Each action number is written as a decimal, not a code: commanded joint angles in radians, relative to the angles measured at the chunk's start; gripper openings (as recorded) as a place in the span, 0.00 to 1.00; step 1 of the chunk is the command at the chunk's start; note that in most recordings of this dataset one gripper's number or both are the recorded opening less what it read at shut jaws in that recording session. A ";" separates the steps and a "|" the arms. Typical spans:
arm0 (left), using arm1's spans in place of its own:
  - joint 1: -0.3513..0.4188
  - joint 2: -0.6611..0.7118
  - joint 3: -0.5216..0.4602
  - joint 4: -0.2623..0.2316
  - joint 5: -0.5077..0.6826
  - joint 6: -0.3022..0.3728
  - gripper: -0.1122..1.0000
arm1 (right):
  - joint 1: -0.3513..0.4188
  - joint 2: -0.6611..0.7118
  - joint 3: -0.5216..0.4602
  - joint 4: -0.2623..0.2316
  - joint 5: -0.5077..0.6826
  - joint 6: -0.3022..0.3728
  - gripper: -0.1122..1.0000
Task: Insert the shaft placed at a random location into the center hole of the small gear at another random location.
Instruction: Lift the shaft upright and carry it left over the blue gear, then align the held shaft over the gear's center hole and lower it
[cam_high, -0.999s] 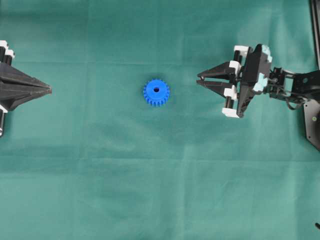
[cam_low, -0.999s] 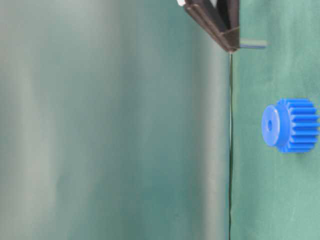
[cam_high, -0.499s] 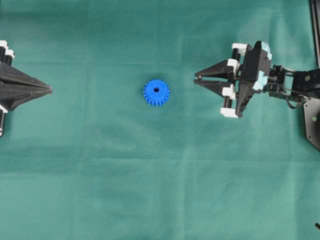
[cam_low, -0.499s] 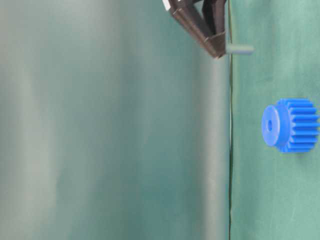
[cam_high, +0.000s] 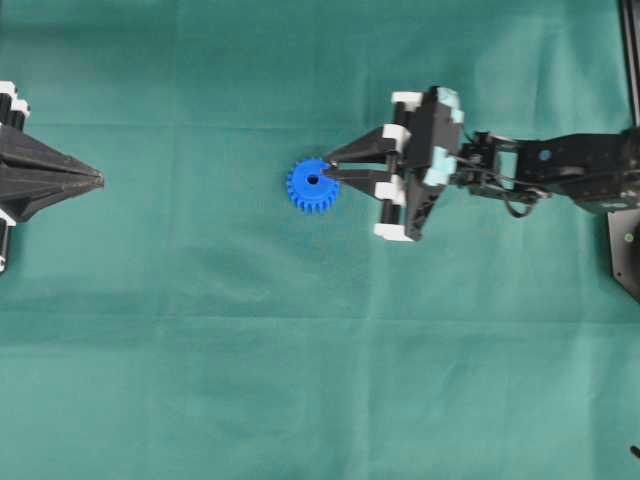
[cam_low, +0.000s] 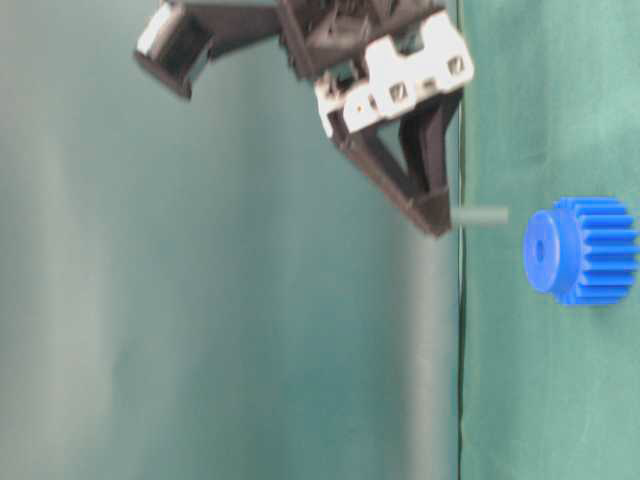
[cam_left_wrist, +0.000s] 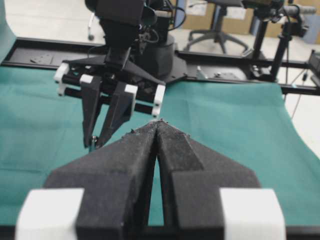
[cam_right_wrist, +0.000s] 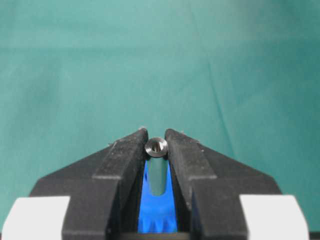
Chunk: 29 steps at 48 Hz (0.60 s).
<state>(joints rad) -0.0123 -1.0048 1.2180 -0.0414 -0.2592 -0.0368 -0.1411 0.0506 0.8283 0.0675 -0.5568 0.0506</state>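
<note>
The small gear (cam_high: 313, 186) is bright blue and lies flat on the green cloth, with its center hole (cam_high: 313, 180) showing dark. My right gripper (cam_high: 332, 172) is shut on the shaft (cam_right_wrist: 156, 148), a short silvery-grey pin held upright between the fingertips. It hangs over the gear's right edge. In the table-level view the shaft (cam_low: 480, 215) ends a little short of the gear (cam_low: 585, 250) and sits to one side of the center hole (cam_low: 540, 250). The right wrist view shows the gear (cam_right_wrist: 158, 212) below the pin. My left gripper (cam_high: 97, 180) rests shut at the far left, holding nothing.
Green cloth (cam_high: 320, 350) covers the whole table. A black frame piece (cam_high: 625, 240) stands at the right edge. In the left wrist view the right gripper (cam_left_wrist: 94, 142) hangs ahead of my left gripper (cam_left_wrist: 159, 122), with black rails and office clutter beyond the cloth.
My right gripper has travelled left with the shaft, from well right of the gear to over its right edge. The gear and the left gripper have not moved.
</note>
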 joint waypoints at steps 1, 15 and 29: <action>0.000 0.008 -0.009 -0.003 -0.005 0.002 0.10 | 0.005 0.005 -0.055 -0.002 0.011 -0.003 0.25; -0.002 0.009 -0.011 -0.003 -0.005 0.002 0.10 | 0.009 0.035 -0.104 -0.002 0.028 -0.005 0.25; 0.000 0.011 -0.009 -0.003 -0.005 0.002 0.10 | 0.011 0.071 -0.100 0.005 0.028 -0.003 0.25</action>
<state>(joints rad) -0.0123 -1.0017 1.2180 -0.0430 -0.2592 -0.0368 -0.1335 0.1181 0.7455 0.0675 -0.5246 0.0476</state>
